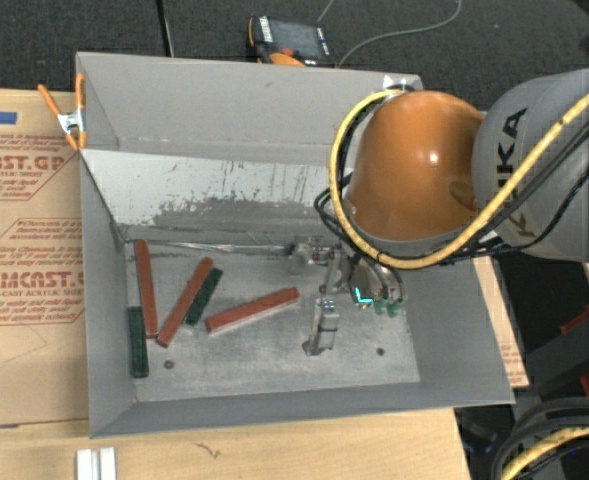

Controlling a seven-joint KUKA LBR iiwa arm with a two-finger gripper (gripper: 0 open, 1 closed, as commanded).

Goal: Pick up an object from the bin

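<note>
The gripper [321, 330] hangs low over the bare floor of the grey bin [224, 108], right of centre, below the arm's orange cover [414, 178]. From this angle I cannot tell whether it is open or closed, and nothing can be made out in its grasp. The nearest thing is a long reddish-brown bar [253, 311], lying flat and slanted, with its higher right end close to the gripper's left but apparently not touching it. Further left, a second reddish-brown bar [183, 304] lies on a steeper slant with a short dark green bar [204, 295] close against its right side. By the left wall, a third reddish-brown bar [147, 286] runs nearly straight up the view, and another dark green bar [136, 342] lies just below and left of it.
</note>
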